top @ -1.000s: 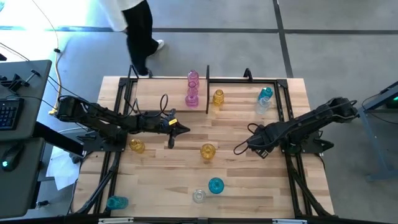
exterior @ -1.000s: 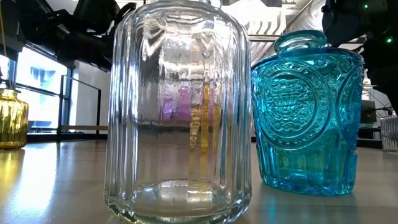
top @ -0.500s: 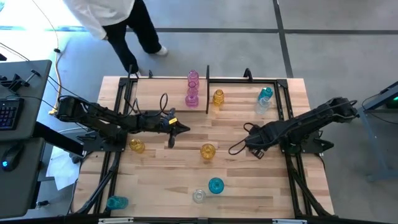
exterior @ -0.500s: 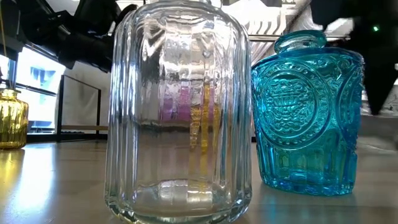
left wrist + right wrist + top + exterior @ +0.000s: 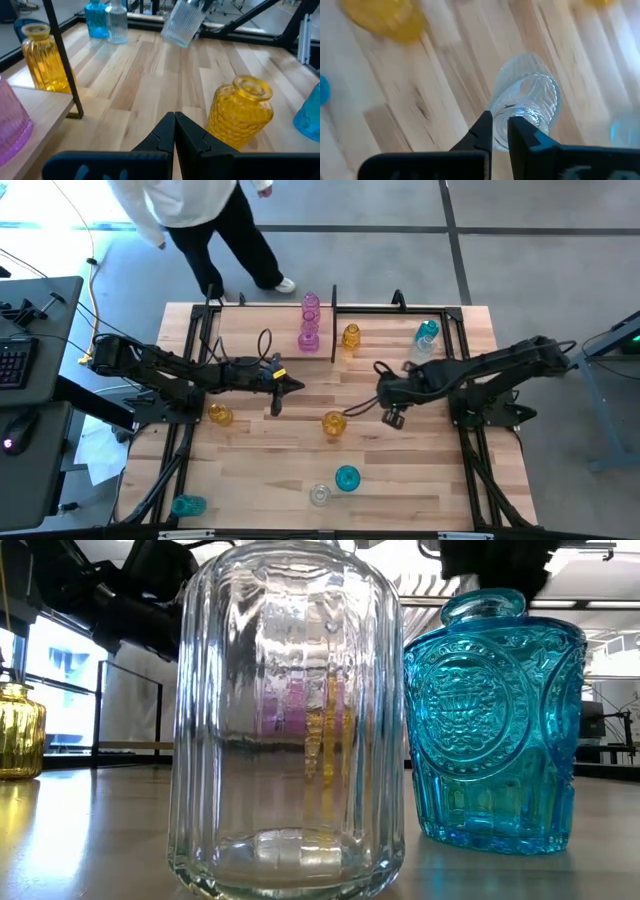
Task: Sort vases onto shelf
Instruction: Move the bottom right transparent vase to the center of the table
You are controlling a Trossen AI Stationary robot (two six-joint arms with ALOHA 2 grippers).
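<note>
My right gripper (image 5: 500,131) (image 5: 380,395) is shut on a clear ribbed vase (image 5: 527,95) (image 5: 182,22) above the table's middle; the arm hides that vase in the high view. My left gripper (image 5: 174,120) (image 5: 300,387) is shut and holds nothing, left of a yellow vase (image 5: 242,112) (image 5: 333,423) standing on the table. The shelf (image 5: 333,305) runs along the far edge with pink (image 5: 308,338), yellow (image 5: 351,337), teal (image 5: 428,330) and clear (image 5: 420,348) vases. Loose vases stand at the near side (image 5: 347,477) (image 5: 319,495). My right gripper pinches the wall at the clear vase's mouth (image 5: 506,125), with one finger (image 5: 519,131) inside the opening, as it seems, and the other (image 5: 484,127) outside. The fingers come from above, pointing steeply down. The vase hangs below them, tilted and clear of the table.
A yellow vase (image 5: 220,415) stands beside the left arm and a teal one (image 5: 187,505) at the near left corner. A clear vase (image 5: 285,720) and a teal vase (image 5: 495,720) fill the low view. A person (image 5: 200,220) walks past the far left corner.
My right gripper has closed its fingers, risen and gone toward the table's left, tipping to point more steeply down. The person has moved along the far edge.
</note>
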